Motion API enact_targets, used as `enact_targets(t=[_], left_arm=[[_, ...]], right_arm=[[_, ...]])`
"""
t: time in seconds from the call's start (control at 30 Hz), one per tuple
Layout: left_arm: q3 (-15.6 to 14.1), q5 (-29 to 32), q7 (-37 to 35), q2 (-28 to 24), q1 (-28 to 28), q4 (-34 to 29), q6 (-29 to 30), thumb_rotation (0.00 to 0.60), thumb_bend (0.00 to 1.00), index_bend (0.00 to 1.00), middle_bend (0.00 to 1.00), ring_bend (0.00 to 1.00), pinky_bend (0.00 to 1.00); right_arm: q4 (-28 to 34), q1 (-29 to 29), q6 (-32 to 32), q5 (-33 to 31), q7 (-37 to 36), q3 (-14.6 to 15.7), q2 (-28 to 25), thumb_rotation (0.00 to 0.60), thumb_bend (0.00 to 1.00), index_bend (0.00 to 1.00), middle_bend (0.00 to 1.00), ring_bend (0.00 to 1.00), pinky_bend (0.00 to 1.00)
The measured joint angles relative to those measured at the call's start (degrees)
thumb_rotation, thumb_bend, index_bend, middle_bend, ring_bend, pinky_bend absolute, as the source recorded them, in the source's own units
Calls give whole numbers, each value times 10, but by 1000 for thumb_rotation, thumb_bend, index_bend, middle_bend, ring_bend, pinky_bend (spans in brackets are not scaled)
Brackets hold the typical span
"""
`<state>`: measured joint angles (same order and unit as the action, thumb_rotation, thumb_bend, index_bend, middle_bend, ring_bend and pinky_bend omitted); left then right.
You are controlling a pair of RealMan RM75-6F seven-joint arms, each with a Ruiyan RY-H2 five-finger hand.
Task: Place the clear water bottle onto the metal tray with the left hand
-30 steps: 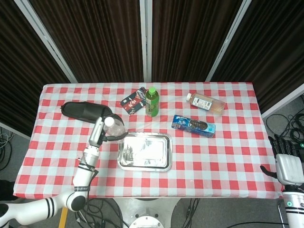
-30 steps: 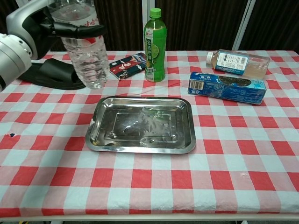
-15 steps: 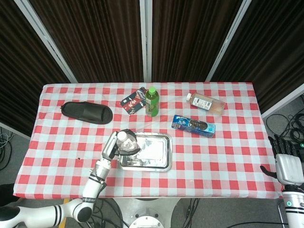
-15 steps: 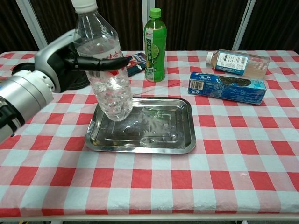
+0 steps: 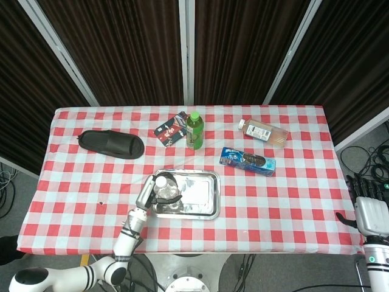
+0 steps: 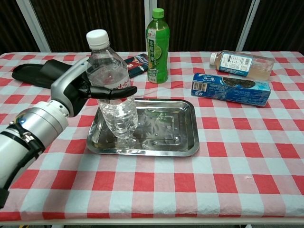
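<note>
The robot's left hand (image 6: 80,90) grips the clear water bottle (image 6: 113,92) around its middle, dark fingers (image 6: 116,91) wrapped across the front of the plastic and the silver palm pressed to its side. The bottle, white cap on top, stands nearly upright with its base inside the metal tray (image 6: 175,142), in the tray's left half, close to the left rim; whether the base fully rests on the tray floor cannot be told. In the head view the same hand (image 5: 148,193) and bottle (image 5: 164,190) sit over the left part of the tray (image 5: 203,198), which lies near the middle of the checked table (image 6: 228,175), toward its front edge.

Just behind the tray, a green bottle (image 6: 157,46) stands upright, with a dark red packet (image 6: 130,65) lying beside it. A black case (image 6: 40,73) lies near the back left corner. Toward the back right, a blue biscuit pack (image 6: 231,89) lies flat, and behind it a clear bottle with a white and blue label (image 6: 242,63) rests on its side.

The right hand (image 5: 369,207) hangs off the table's right front corner, away from everything; its fingers are open, with the thumb out.
</note>
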<state>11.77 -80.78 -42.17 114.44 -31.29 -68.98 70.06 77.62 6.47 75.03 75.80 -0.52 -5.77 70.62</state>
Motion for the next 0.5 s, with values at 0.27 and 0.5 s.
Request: enact_targets(t=[0.27,0.5], left_arm=[[3,-14,-43,39,-11,78,5,600,184,556,620,460,491],[-11,-37,-77,38,-12,88,15,600,49,261,308,231,299]], right_arm=[[-9,0,-7,-5,-7,-1,2,600,98,0,0,0,0],[-8,1,-9,-5,-8,-1,2,600,98,0,0,0,0]])
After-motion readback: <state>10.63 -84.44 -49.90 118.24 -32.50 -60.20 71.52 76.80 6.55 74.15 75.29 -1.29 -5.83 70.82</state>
